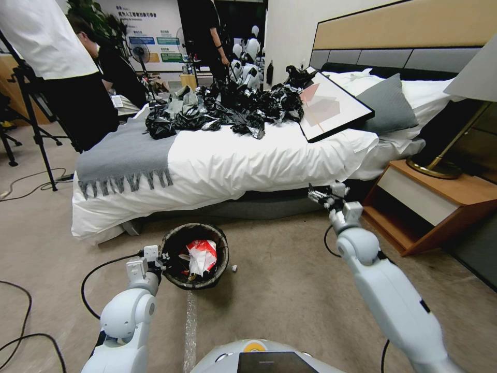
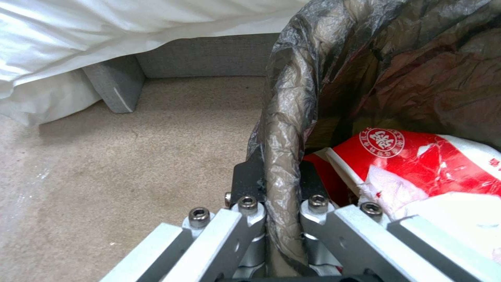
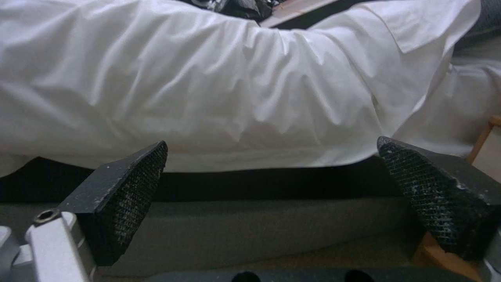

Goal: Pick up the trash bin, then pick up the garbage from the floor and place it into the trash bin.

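I had the left hand (image 2: 282,203) pinched on the trash bin (image 1: 195,255) at its left rim, one finger inside and one outside, the bin in front of the bed (image 1: 233,155). A red-and-white wrapper (image 2: 417,156) lay inside. The bin looked light, its liner slippery, so the rim seemed the right hold. The right hand (image 1: 322,197) hung wide, empty, near the bed.

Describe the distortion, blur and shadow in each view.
Head view: wide-angle bending curves the bed and floor edges. Left wrist view: left gripper shut on the trash bin rim, sharp, red wrapper glossy. Right wrist view: open right gripper, pads crisp, dark shadow under the bed.
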